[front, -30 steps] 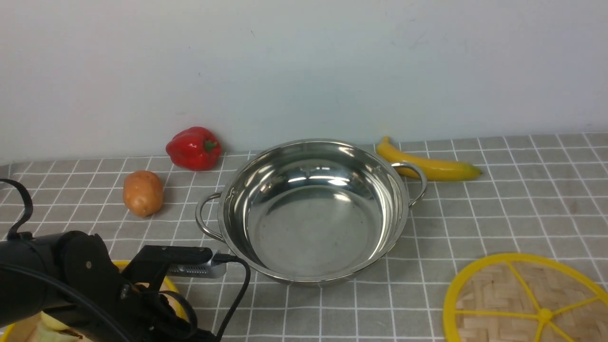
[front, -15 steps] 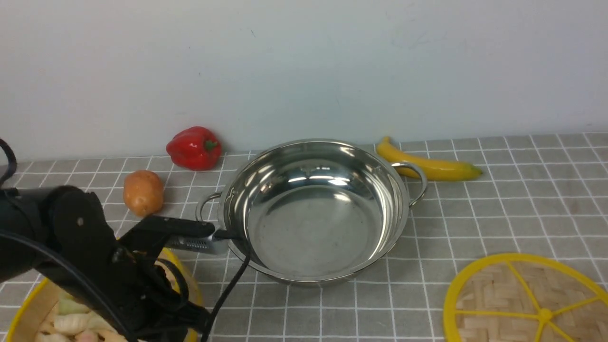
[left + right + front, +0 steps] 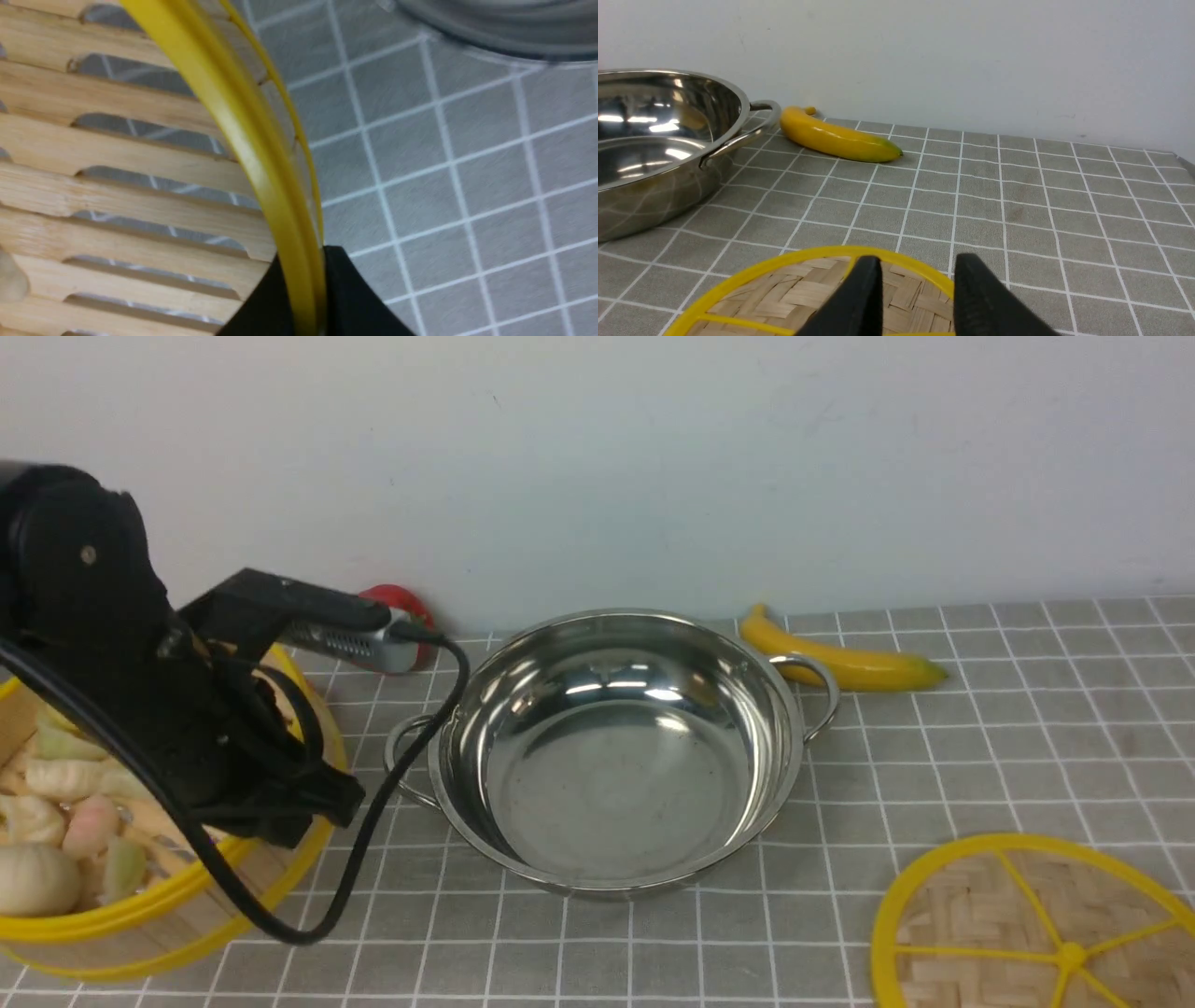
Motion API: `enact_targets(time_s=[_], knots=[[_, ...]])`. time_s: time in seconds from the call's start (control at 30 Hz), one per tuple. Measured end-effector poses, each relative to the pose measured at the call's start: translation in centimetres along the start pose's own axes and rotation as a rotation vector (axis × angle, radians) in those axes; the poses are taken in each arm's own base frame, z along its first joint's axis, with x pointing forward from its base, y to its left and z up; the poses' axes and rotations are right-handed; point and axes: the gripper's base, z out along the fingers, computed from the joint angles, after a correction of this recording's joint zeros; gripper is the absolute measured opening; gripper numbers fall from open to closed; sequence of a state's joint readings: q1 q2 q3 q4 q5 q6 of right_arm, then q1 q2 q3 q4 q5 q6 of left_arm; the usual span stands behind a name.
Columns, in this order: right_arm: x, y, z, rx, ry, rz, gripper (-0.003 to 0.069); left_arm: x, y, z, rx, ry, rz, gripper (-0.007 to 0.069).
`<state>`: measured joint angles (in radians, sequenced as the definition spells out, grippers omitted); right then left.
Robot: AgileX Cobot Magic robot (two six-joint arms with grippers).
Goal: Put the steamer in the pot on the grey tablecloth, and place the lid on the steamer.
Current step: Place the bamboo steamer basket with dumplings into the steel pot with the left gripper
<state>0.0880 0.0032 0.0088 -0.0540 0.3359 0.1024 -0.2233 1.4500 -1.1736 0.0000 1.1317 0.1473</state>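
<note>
Evidently mid-carry: left jaws pinch the steamer [image 3: 121,938] by its rim, seemingly clear of the grey tablecloth [image 3: 980,728]; next, centre it over the pot [image 3: 611,775]. Right jaws gape above the lid [image 3: 1036,924].

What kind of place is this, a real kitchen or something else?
Likely a staged tabletop for robot practice, not a working kitchen: a grey tablecloth against a bare wall, a pot with no stove, a banana lying loose.
</note>
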Motion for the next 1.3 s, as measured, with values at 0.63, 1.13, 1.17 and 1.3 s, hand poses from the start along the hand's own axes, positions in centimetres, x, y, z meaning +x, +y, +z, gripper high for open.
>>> enact_targets(time_s=[0.63, 1.13, 1.17, 1.3], knots=[[0.0, 0.0, 0.0, 0.000, 0.000, 0.000, 0.0243, -7.0, -14.2, -0.2, -0.063, -0.029, 0.681, 0.0029], [0.0, 0.0, 0.0, 0.000, 0.000, 0.000, 0.0243, -9.6, -18.0, 5.0, -0.079, -0.058, 0.852, 0.0029], [0.0, 0.0, 0.0, 0.000, 0.000, 0.000, 0.0243, -9.6, -18.1, 5.4, -0.079, -0.052, 0.854, 0.0029], [0.0, 0.0, 0.0, 0.000, 0.000, 0.000, 0.0243, -9.8, -18.4, 7.0, -0.074, -0.021, 0.862, 0.0029]])
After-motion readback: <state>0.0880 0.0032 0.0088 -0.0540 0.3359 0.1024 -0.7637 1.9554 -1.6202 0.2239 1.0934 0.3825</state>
